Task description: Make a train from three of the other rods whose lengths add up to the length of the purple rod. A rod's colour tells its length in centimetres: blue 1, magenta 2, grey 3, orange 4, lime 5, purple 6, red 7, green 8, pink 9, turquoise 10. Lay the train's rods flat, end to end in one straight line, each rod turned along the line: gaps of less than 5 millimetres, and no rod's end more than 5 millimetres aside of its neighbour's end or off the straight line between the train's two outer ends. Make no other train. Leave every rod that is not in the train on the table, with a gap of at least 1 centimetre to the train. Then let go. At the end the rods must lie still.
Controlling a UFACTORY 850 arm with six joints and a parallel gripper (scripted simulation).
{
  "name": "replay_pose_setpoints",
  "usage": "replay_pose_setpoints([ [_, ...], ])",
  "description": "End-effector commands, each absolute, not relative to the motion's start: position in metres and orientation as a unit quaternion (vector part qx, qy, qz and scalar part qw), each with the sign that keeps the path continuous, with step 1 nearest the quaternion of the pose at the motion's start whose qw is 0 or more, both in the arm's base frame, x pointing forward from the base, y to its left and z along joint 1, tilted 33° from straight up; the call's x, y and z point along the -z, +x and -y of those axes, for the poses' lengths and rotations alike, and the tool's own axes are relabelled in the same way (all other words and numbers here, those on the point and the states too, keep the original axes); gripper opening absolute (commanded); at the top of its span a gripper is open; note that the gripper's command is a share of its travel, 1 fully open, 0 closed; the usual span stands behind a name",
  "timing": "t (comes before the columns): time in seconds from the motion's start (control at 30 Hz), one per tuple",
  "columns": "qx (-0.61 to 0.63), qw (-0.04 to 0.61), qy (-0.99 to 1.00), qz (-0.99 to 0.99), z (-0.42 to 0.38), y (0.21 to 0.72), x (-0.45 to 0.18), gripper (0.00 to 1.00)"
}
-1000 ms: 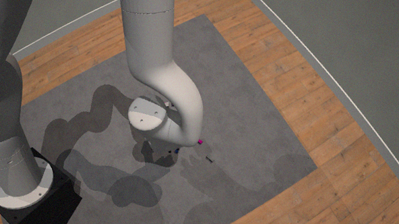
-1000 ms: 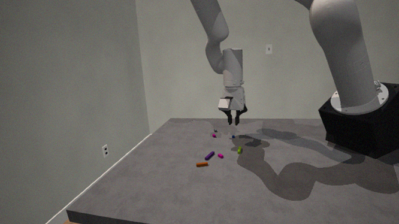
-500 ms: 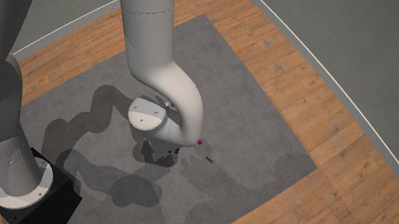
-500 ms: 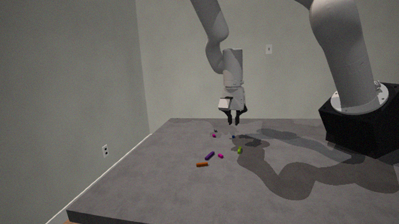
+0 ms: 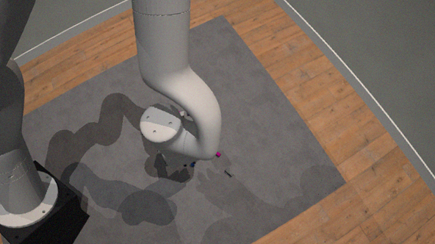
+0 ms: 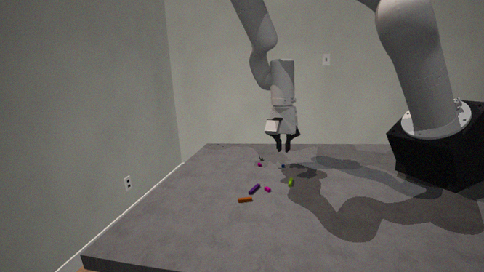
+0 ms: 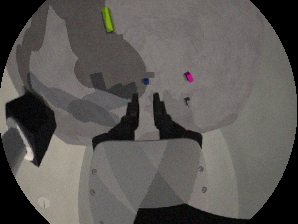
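While the arm (image 5: 165, 35) (image 6: 265, 35) hovers, jaws slightly parted, empty

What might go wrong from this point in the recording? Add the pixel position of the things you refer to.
The hand (image 6: 283, 150) (image 7: 145, 100) is empty, its fingers close together; slightly misaligned, they might knock the tiny blue rod (image 5: 192, 165) (image 6: 283, 166) (image 7: 146, 81) on descent. One magenta rod (image 6: 268, 189) lies near the purple rod (image 6: 254, 189), so grasping it could nudge both.

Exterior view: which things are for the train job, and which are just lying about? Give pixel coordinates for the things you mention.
For the job (likely):
- purple (image 6: 254, 189), the measure
- blue (image 5: 192, 165) (image 6: 283, 166) (image 7: 146, 81)
- dark rod (image 5: 228, 173) (image 6: 261, 158) (image 7: 187, 101), probably grey
- either magenta: far (image 5: 218, 154) (image 6: 259, 165) (image 7: 189, 77) or near (image 6: 268, 189)
- gripper (image 6: 283, 150) (image 7: 145, 100)

Lying about:
- orange (image 6: 245, 199)
- lime (image 6: 290, 182) (image 7: 108, 20)
- other magenta
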State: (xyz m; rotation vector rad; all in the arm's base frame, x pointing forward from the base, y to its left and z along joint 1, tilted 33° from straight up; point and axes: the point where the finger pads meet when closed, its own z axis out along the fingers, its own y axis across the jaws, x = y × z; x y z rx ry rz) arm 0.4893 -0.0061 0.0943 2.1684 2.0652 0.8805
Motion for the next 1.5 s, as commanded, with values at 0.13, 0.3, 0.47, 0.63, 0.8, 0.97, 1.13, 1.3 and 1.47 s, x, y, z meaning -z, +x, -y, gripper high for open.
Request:
replay_pose_setpoints([
  [0.13, -0.282, 0.010, 0.695, -0.661, 0.005, 0.492, -0.091, 0.24],
  [0.3, -0.282, 0.010, 0.695, -0.661, 0.003, 0.493, -0.088, 0.24],
  [0.47, -0.282, 0.010, 0.695, -0.661, 0.002, 0.495, -0.084, 0.24],
  [0.63, -0.282, 0.010, 0.695, -0.661, -0.001, 0.498, -0.078, 0.24],
  [0.8, -0.282, 0.010, 0.695, -0.661, -0.004, 0.502, -0.072, 0.24],
  [0.97, -0.282, 0.010, 0.695, -0.661, -0.005, 0.503, -0.068, 0.24],
  [1.13, -0.282, 0.010, 0.695, -0.661, -0.008, 0.506, -0.062, 0.24],
  [1.3, -0.282, 0.010, 0.695, -0.661, -0.010, 0.509, -0.057, 0.24],
  [1.47, -0.282, 0.010, 0.695, -0.661, -0.011, 0.510, -0.055, 0.24],
])
